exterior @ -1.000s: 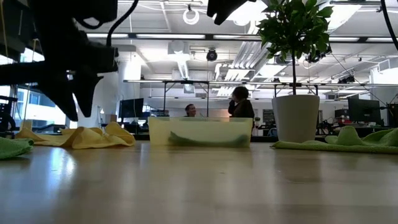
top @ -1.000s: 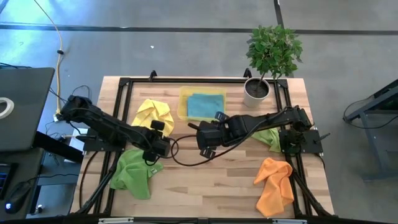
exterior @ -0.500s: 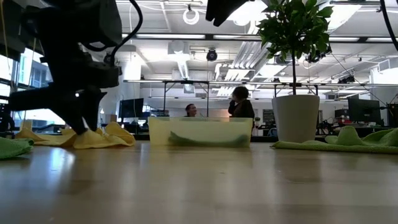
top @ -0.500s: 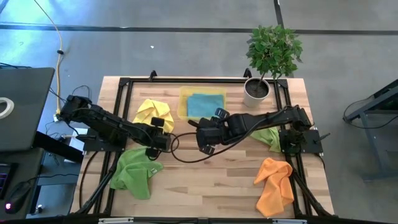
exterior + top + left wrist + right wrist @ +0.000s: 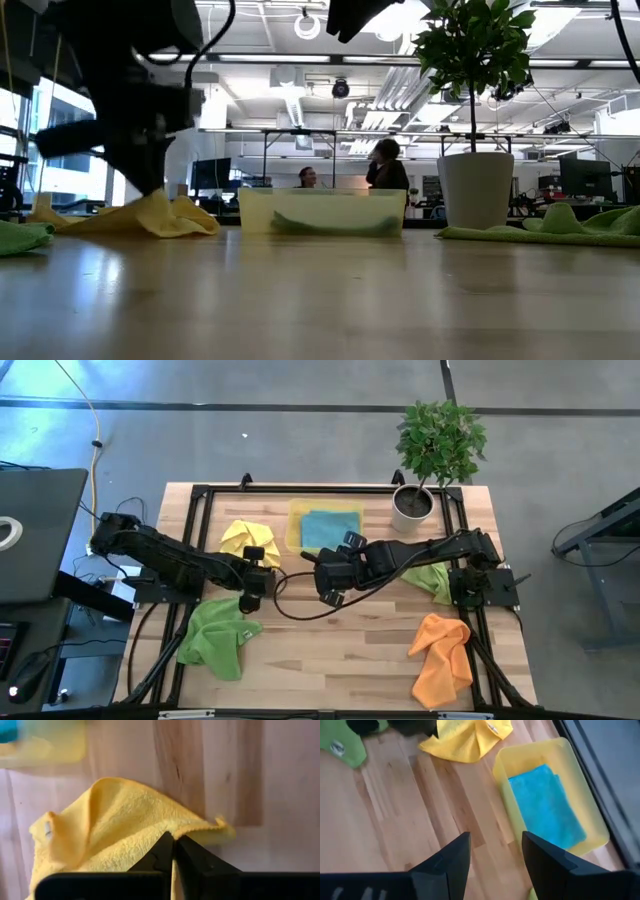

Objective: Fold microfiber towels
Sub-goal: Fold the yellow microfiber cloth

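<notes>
Five towels are lying about the bench [image 5: 330, 650], and the left pincer [image 5: 173, 851] is nipping shut on the edge of the yellow towel [image 5: 243, 541], which is sitting crumpled in the upper left part of the bench in the overhead picture, just left of the yellow tray [image 5: 294, 530]. The blue towel [image 5: 331, 528] is resting folded inside that tray. One green towel [image 5: 215, 641] is lying bunched at lower left, the other green towel [image 5: 432, 578] at the right edge partly under the arm, and the orange towel [image 5: 440, 656] at lower right.

To my eye the left arm is starting to lift and spread the yellow one; it should be raising the hem slowly and drawing it toward open bench so the cloth is unrolling flat rather than dragging in a lump.

The right pincer [image 5: 333, 586] is hovering mid-bench with its fingers standing apart, holding nothing.

How much cloth the left fingers are actually catching is hard to judge, but a corner of the towel is sticking out in plain view beside them.
</notes>
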You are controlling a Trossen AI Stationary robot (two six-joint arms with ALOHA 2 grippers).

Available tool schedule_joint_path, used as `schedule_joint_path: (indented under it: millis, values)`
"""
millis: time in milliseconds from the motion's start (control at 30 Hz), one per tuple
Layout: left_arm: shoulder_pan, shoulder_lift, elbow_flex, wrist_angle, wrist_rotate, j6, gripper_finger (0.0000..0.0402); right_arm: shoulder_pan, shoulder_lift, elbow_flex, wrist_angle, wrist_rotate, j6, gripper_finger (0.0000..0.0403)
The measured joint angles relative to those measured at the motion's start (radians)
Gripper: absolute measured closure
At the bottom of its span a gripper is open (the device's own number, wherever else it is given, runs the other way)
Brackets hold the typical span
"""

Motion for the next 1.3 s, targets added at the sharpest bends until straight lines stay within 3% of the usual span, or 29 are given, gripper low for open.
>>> schedule_joint_path:
  millis: [400,633,833,1000,1133,1300]
  values:
    - [-0.037,-0.192,0.439,-0.28,0.027,-0.24,0.04,0.007,0.0,-0.003,0.011,-0.025,-0.26,0.0233]
    - [-0.037,-0.181,0.642,-0.353,0.019,-0.267,0.0401,0.016,0.0,-0.171,0.349,-0.125,-0.36,0.0233]
    - [-0.037,-0.163,0.682,-0.446,0.02,-0.325,0.0401,0.033,0.0,-0.314,0.65,-0.246,-0.445,0.0234]
    - [-0.035,-0.143,0.681,-0.485,0.02,-0.407,0.0401,0.049,0.0,-0.463,0.853,-0.352,-0.369,0.0234]
    - [-0.017,-0.122,0.682,-0.49,0.028,-0.47,0.0401,0.068,0.0,-0.588,1.029,-0.301,-0.262,0.0234]
    - [0.013,-0.076,0.682,-0.484,0.104,-0.546,0.0401,0.096,0.0,-0.722,1.255,-0.137,-0.178,0.0234]
